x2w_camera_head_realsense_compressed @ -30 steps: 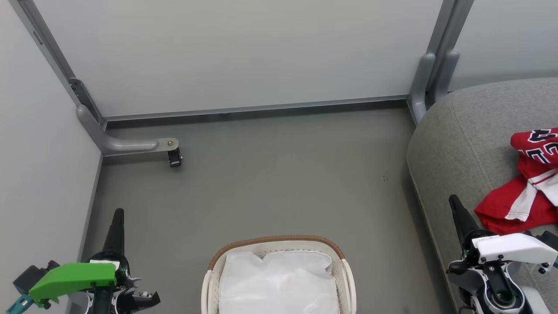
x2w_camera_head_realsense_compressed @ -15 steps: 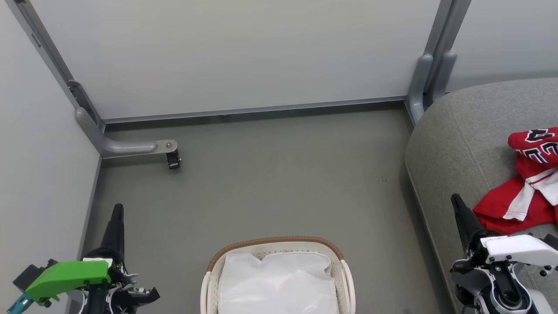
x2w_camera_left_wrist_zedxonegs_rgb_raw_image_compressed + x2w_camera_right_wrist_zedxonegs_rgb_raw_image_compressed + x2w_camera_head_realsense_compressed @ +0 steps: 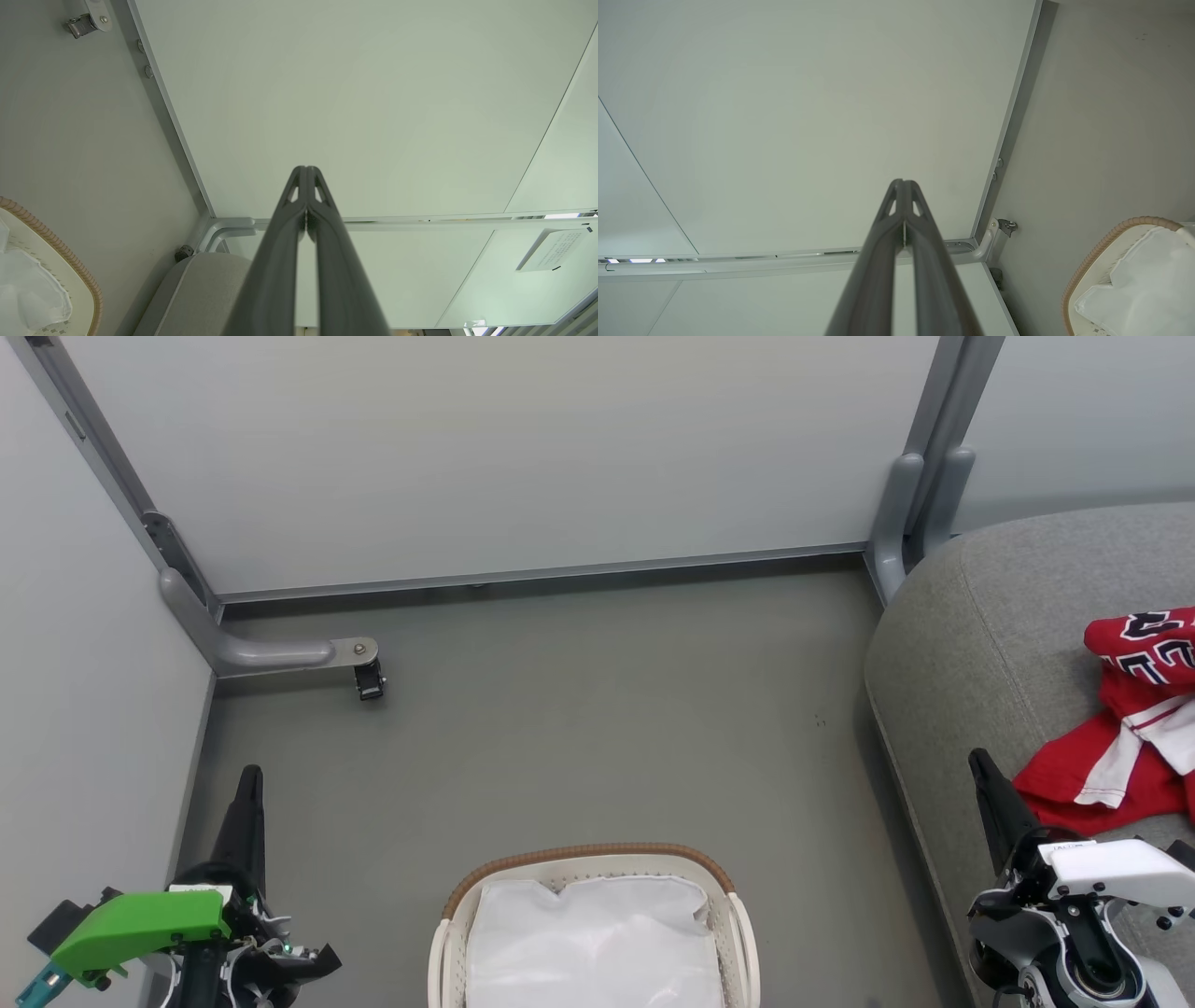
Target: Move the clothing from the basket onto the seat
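The cream basket (image 3: 455,913) with its brown braided rim stands on the floor at the bottom centre, with white lining cloth (image 3: 593,943) inside it. Red clothing (image 3: 1125,723), a jersey with black-and-white lettering and white trim, lies crumpled on the grey seat (image 3: 971,635) at the right. My left gripper (image 3: 248,782) is shut and empty at the lower left, beside the basket. My right gripper (image 3: 980,767) is shut and empty at the lower right, over the seat's edge just left of the clothing. The basket rim (image 3: 56,252) and rim (image 3: 1092,254) show in both wrist views.
Pale partition panels (image 3: 523,457) wall off the back and left. A grey bracket foot with a small black caster (image 3: 370,679) sticks out onto the grey floor (image 3: 597,728) at the back left. A grey post (image 3: 910,504) stands by the seat's back corner.
The whole head view has shifted a little left and down. Both grippers stay shut and roughly in place; the clothing has not moved on the seat.
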